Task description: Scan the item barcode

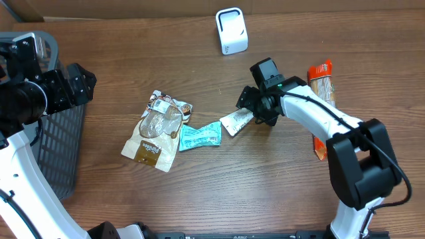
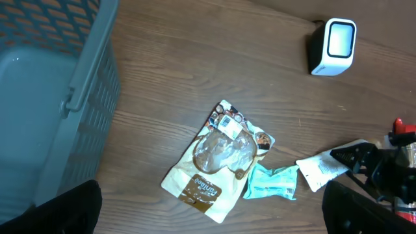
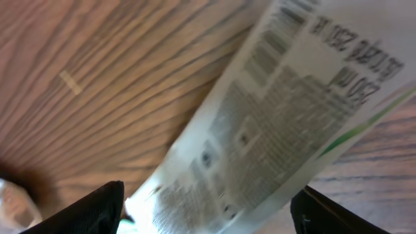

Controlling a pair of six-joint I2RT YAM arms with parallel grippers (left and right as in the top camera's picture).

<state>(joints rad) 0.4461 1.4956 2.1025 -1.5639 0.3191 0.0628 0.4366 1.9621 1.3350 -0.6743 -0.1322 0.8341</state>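
Tabletop [image 1: 199, 192] holds packet [image 1: 234, 123] beneath right pincer [image 1: 251, 110] (jaws spread).

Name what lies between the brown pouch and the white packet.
A teal packet lies there, between the brown pouch and the white packet; the overhead view shows it.

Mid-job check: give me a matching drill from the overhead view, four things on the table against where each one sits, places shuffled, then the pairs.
Things:
1. scanner
2. basket
3. teal packet
4. orange packet

Places:
A. far left
B. far right
C. top middle, standing alone
D. between the brown bag and the white packet

Pairs: 1-C, 2-A, 3-D, 4-B
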